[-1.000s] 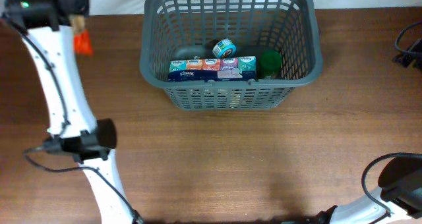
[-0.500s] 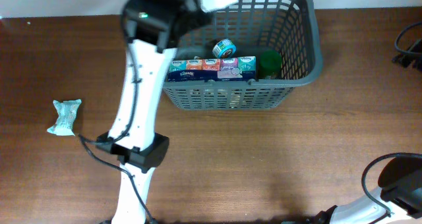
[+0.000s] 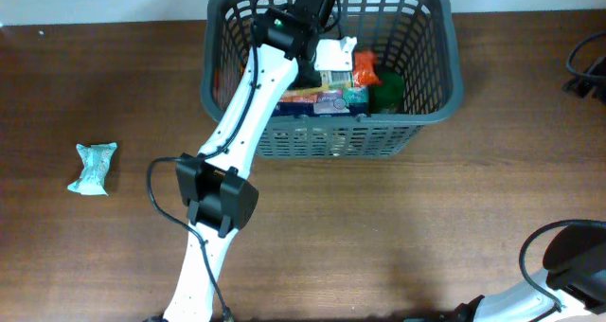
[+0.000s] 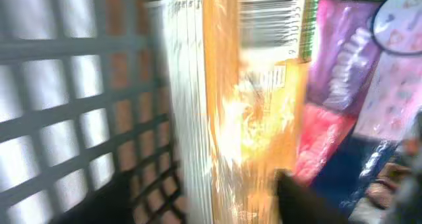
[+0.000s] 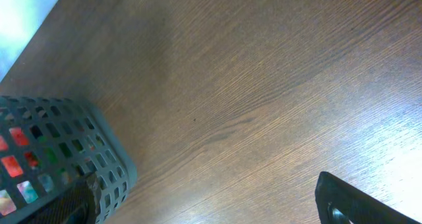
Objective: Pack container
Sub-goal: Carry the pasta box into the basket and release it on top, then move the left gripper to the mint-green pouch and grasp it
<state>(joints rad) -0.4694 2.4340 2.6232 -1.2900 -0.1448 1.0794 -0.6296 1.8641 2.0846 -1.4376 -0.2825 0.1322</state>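
The basket (image 3: 431, 95) sits mid far edge of the table (image 3: 379, 227). The left tool (image 3: 329, 49) is inside it by an orange packet (image 4: 257, 118); its grip is opening. The right tool (image 5: 211, 207) is wide.

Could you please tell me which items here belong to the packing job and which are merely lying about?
Job: container; left gripper inside it; orange packet; tissue pack; green item; teal packet, probably awaiting packing.
Lying about: nothing.
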